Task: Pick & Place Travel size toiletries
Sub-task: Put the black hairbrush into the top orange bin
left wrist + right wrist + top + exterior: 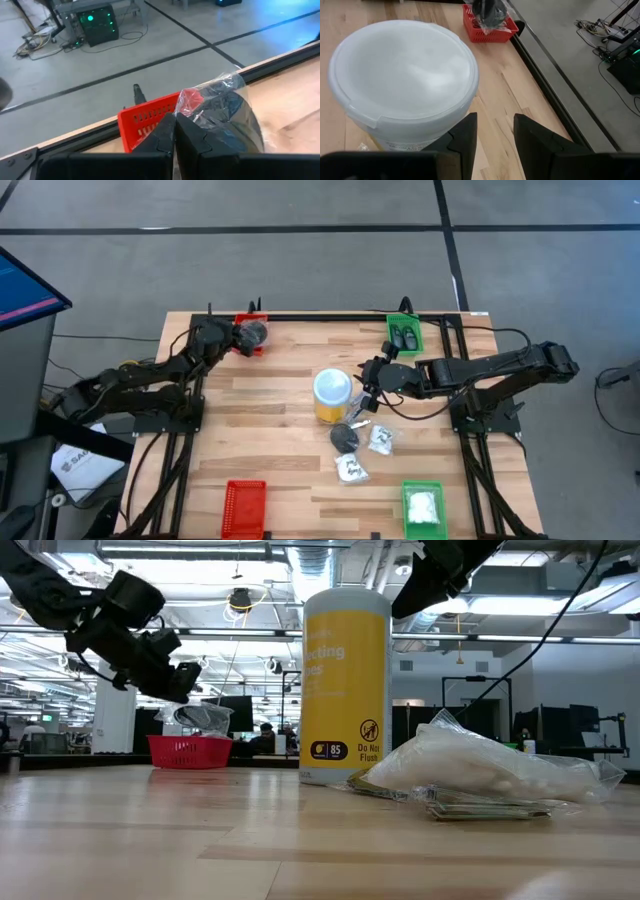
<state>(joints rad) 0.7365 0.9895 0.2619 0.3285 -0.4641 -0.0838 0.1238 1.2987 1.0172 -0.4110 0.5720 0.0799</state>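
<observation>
My left gripper (228,337) (175,131) is at the far left, shut on a clear packet (222,111) with a black roundish piece inside. The packet sits over the far red tray (247,321) (147,119), and in the low view its lower part (205,720) is behind the tray's rim. My right gripper (366,383) (495,135) hangs open above the table beside the yellow jar's pale lid (402,70), with nothing between its fingers. More toiletries lie near the jar: a black roundish piece (345,437) and two clear packets (380,440) (352,470). My left gripper pinches the thin clear plastic at the packet's edge (184,107) between its two shut fingertips, coming nearly level from the table's left. The packet's bulk lies just beyond the fingertips, over the red tray. I cannot tell whether it rests in the tray or hangs.
The yellow jar (332,397) (345,680) stands mid-table. A green tray (404,335) with small dark bottles is at the far edge. At the near edge are a green tray (423,505) with a white packet and a red tray (243,505). A black rail (280,64) runs along the far edge.
</observation>
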